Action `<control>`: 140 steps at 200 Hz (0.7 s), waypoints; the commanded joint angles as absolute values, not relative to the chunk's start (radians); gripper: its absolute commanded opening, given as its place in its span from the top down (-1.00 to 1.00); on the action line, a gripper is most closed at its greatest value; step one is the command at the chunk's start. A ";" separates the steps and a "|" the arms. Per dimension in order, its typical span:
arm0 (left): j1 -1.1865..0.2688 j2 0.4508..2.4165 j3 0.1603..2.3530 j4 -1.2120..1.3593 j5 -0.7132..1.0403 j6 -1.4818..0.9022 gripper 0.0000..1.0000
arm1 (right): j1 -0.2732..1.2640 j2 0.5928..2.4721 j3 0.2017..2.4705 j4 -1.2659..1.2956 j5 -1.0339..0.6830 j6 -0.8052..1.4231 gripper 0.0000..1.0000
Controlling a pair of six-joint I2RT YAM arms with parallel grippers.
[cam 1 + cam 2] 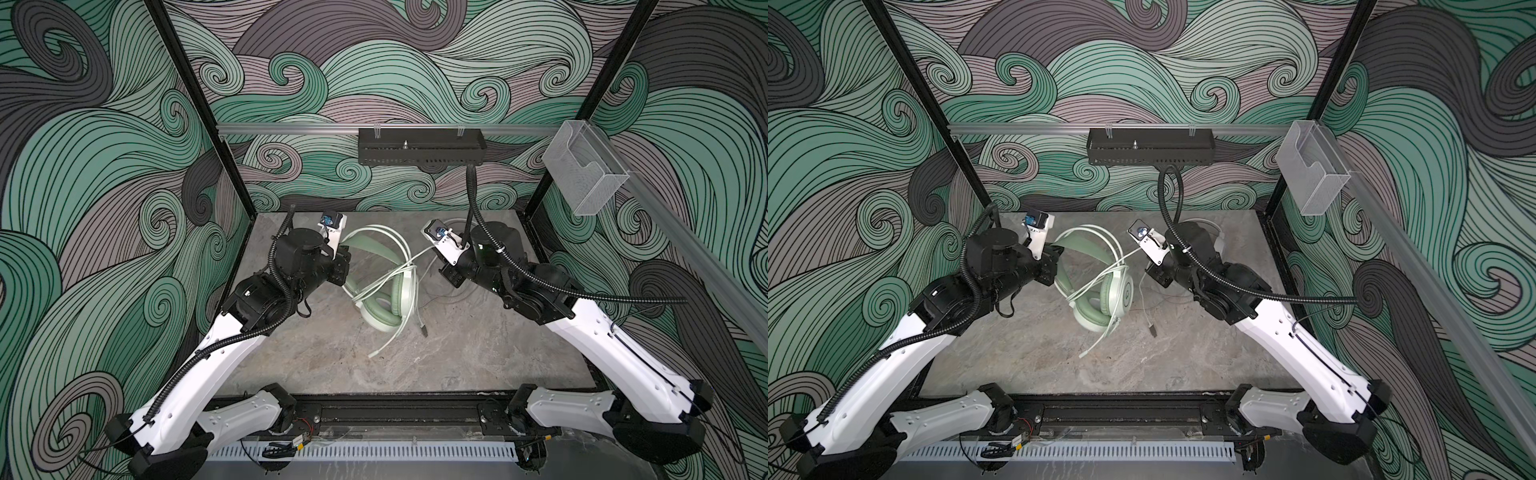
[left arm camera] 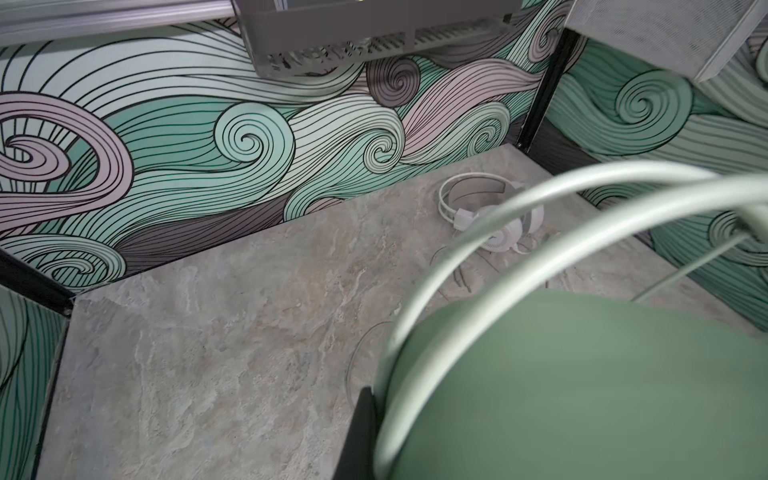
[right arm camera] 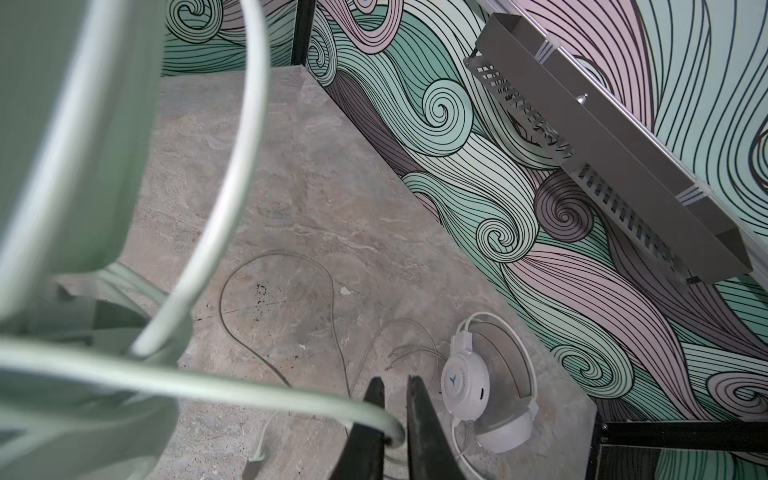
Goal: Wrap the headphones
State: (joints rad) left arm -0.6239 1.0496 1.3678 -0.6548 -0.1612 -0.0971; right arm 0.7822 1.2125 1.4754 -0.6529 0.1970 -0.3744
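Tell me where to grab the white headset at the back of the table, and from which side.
Probably the headband of the white headset, coming down from above. The headset lies on its side with the marked earcup facing up, broad and rounded, while the band is thin and arcs clear of the cups toward the wall.

Twin overhead views facing backwall, close wrist views sharing table (image 2: 208,353)
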 commanded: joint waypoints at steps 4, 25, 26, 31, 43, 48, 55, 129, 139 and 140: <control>-0.618 1.019 1.450 -0.612 -0.055 -0.182 1.00 | 0.745 1.209 1.462 -0.579 0.124 -0.315 0.72; -0.618 1.023 1.477 -0.620 -0.018 -0.201 1.00 | 0.710 1.206 1.443 -0.557 0.087 -0.282 0.71; -0.618 1.022 1.478 -0.619 -0.017 -0.202 1.00 | 0.709 1.206 1.443 -0.556 0.085 -0.282 0.70; -0.618 1.022 1.482 -0.615 -0.012 -0.210 1.00 | 0.701 1.203 1.435 -0.549 0.072 -0.270 0.70; -0.618 1.020 1.489 -0.608 0.002 -0.227 1.00 | 0.686 1.198 1.417 -0.529 0.048 -0.252 0.68; -0.618 1.021 1.495 -0.606 0.009 -0.235 1.00 | 0.682 1.194 1.408 -0.520 0.042 -0.244 0.66; -0.618 1.025 1.505 -0.604 0.020 -0.247 1.00 | 0.677 1.189 1.396 -0.507 0.027 -0.238 0.65; -0.618 1.069 1.609 -0.539 0.097 -0.392 1.00 | 0.659 1.128 1.297 -0.351 -0.123 -0.210 0.42; -0.618 1.082 1.630 -0.541 0.104 -0.408 1.00 | 0.657 1.120 1.290 -0.325 -0.134 -0.205 0.41; -0.618 1.083 1.632 -0.541 0.105 -0.409 1.00 | 0.657 1.120 1.290 -0.324 -0.135 -0.204 0.41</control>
State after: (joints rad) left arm -0.6231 1.0672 1.5528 -0.6464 0.0444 -0.2962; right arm 0.6670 1.1461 1.3041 -0.4183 -0.0753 -0.2302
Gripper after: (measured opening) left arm 0.060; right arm 0.291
